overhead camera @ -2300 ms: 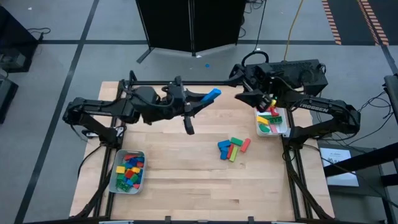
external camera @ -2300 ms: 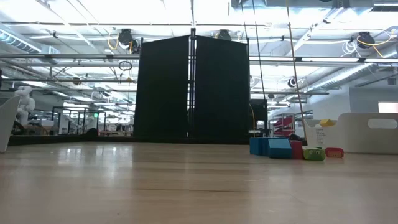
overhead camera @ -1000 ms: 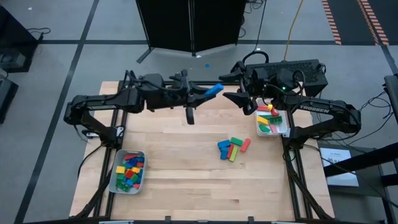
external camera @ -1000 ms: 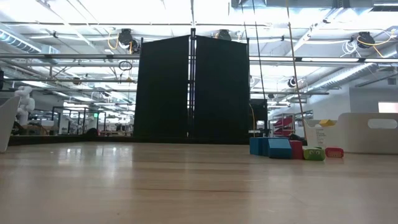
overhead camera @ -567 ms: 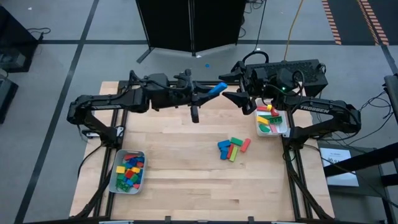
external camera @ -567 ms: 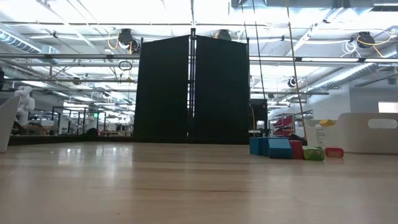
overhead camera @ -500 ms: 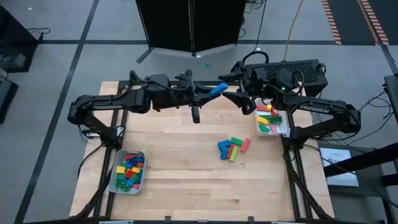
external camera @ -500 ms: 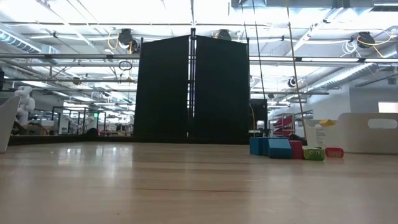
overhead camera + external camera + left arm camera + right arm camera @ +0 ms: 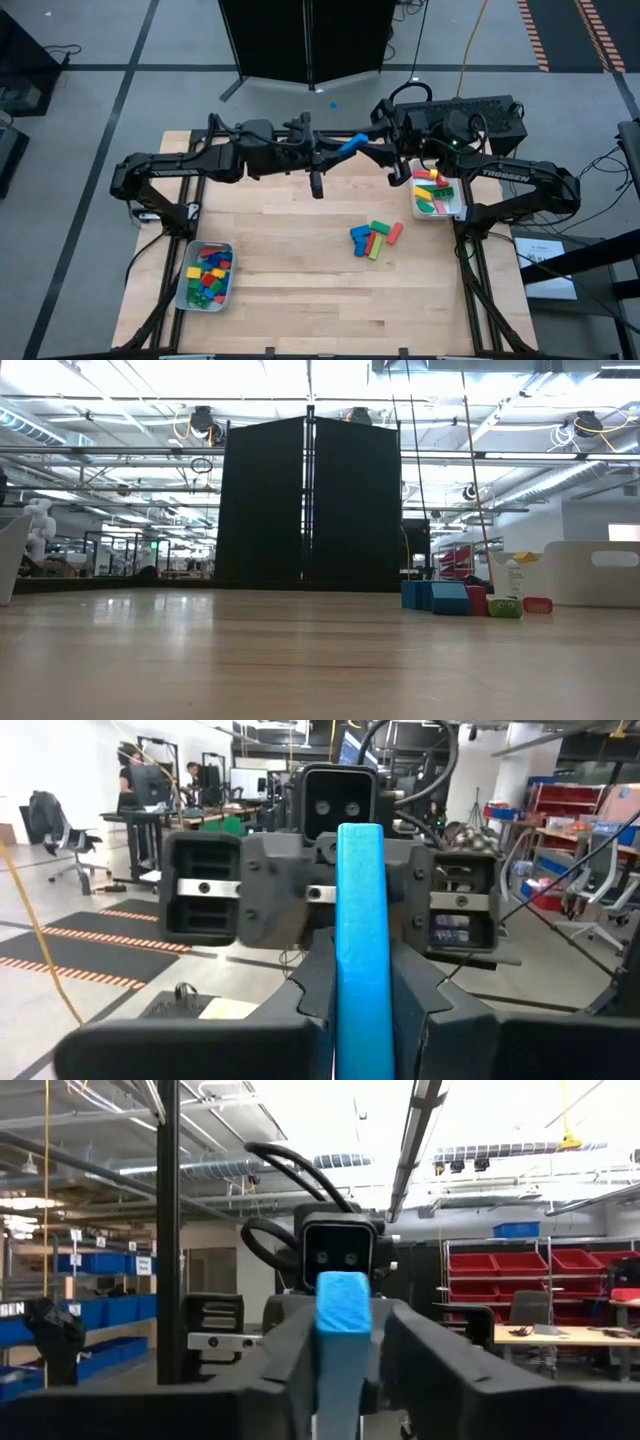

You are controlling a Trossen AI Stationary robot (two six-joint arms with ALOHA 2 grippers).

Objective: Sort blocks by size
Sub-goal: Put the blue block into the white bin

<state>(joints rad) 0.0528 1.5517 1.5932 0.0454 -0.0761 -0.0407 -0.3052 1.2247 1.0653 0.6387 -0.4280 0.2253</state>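
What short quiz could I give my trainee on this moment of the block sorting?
1. Multiple choice: what is the left gripper shut on? A) a blue bar B) a red cube C) nothing
2. True or false: the loose blocks on the table lie nearer the right tray than the left tray.
3. Fill in: the blue bar hangs in the air between the left gripper and the ___ gripper.

Key: 1 A. 2 true. 3 right; the right gripper faces it from the other side.
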